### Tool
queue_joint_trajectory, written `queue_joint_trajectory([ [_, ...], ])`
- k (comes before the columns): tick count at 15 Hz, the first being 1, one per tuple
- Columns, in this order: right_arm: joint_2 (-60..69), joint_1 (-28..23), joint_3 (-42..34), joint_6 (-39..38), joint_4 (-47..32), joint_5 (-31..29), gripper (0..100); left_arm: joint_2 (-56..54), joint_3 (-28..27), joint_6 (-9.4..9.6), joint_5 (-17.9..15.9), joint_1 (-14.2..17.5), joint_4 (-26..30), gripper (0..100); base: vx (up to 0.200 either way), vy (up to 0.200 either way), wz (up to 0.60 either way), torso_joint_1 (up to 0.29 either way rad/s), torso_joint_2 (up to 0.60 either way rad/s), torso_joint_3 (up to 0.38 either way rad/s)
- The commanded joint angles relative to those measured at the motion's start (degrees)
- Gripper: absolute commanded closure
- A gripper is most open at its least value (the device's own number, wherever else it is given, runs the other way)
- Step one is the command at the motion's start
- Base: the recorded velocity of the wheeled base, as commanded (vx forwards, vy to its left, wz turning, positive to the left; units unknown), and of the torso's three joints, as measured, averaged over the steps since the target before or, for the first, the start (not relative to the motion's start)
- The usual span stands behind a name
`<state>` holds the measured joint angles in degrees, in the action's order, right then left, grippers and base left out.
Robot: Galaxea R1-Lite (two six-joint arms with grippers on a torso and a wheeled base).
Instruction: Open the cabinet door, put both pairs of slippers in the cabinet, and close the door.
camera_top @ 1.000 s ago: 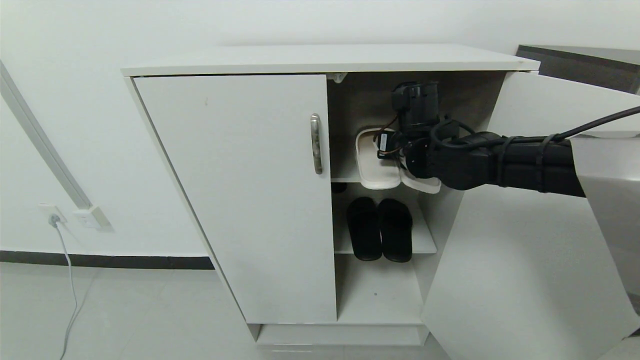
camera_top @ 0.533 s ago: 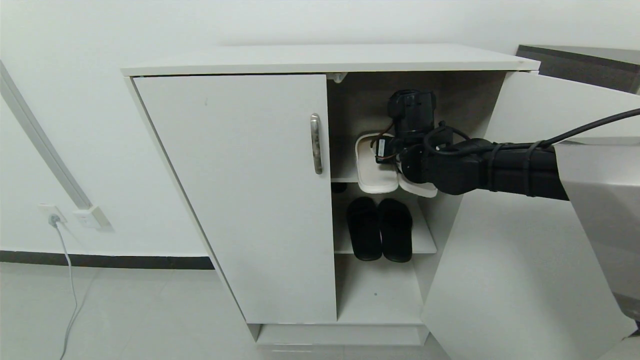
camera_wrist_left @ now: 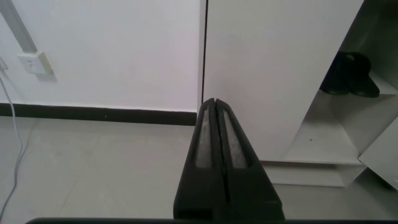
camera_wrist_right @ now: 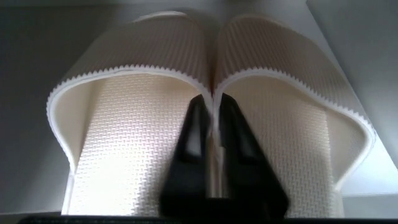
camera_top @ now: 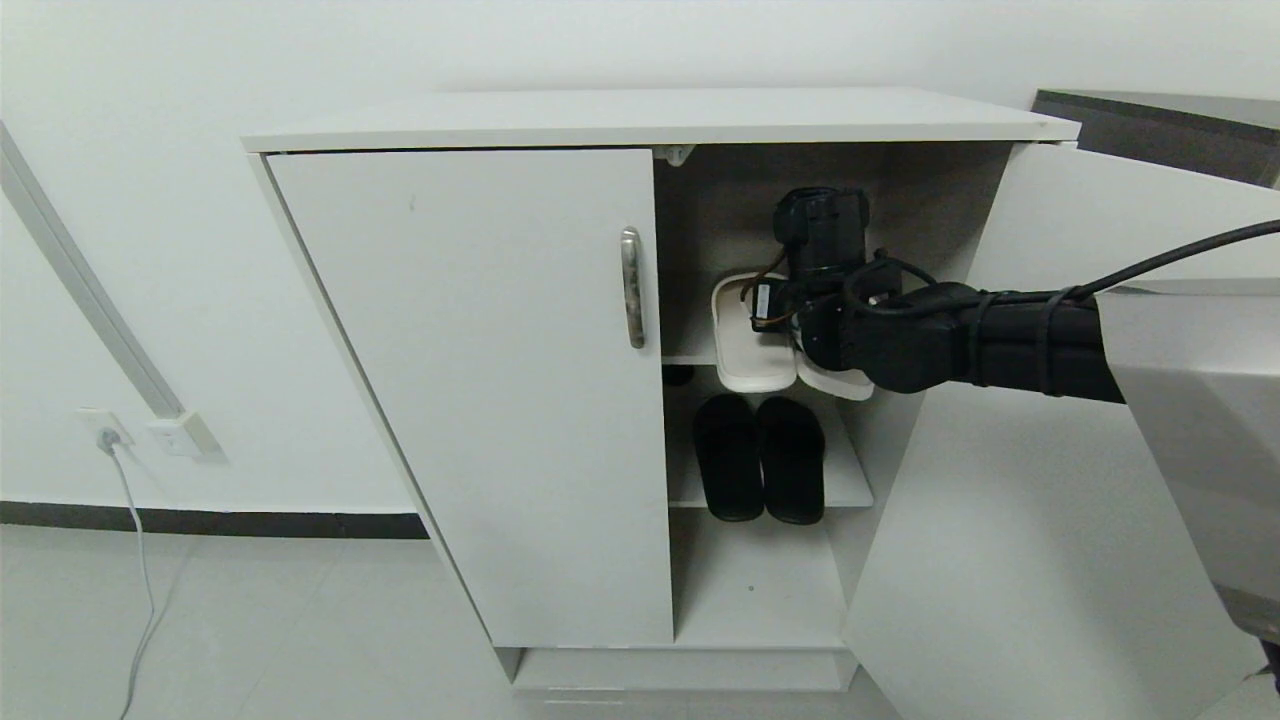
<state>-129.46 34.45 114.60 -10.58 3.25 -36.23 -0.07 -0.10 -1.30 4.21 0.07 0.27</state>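
Right of centre in the head view, our right gripper (camera_wrist_right: 213, 101) is inside the open cabinet (camera_top: 650, 115), pinching the white slippers (camera_top: 752, 350) together by their inner edges on the upper shelf. The black slippers (camera_top: 760, 460) sit one shelf below. Our left gripper (camera_wrist_left: 215, 106) is closed on nothing, low before the cabinet.

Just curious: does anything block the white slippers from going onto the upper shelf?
Nothing visible does. The right gripper pinches the white slippers, already partly over the upper shelf; the door is swung aside, and black slippers lie one shelf lower.
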Motion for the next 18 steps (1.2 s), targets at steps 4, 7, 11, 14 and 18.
queue_joint_trajectory([
  [4,0.1,0.1,-0.3,0.2,-0.5,0.0,0,0.1,0.0,-0.01,0.0,0.0,0.0,100,0.0,0.0,0.0,0.0,0.0,0.0],
  [7,0.8,0.4,-1.1,-0.1,-0.5,-0.1,0,0.1,0.0,-0.01,0.0,0.0,0.0,100,0.0,0.0,0.0,0.0,0.0,0.0],
  [11,4.5,1.7,-5.4,-0.1,-0.4,-0.5,0,0.1,0.0,-0.01,0.0,0.0,0.0,100,0.0,0.0,0.0,0.0,0.0,0.0],
  [14,8.3,2.7,-10.4,-0.3,0.1,-0.4,0,0.1,0.0,-0.01,0.0,0.0,0.0,100,0.0,0.0,0.0,0.0,0.0,0.0],
  [18,13.6,4.2,-16.1,-0.7,0.2,-0.5,0,0.1,0.0,-0.01,0.0,0.0,0.0,100,0.0,0.0,0.0,0.0,0.0,0.0],
])
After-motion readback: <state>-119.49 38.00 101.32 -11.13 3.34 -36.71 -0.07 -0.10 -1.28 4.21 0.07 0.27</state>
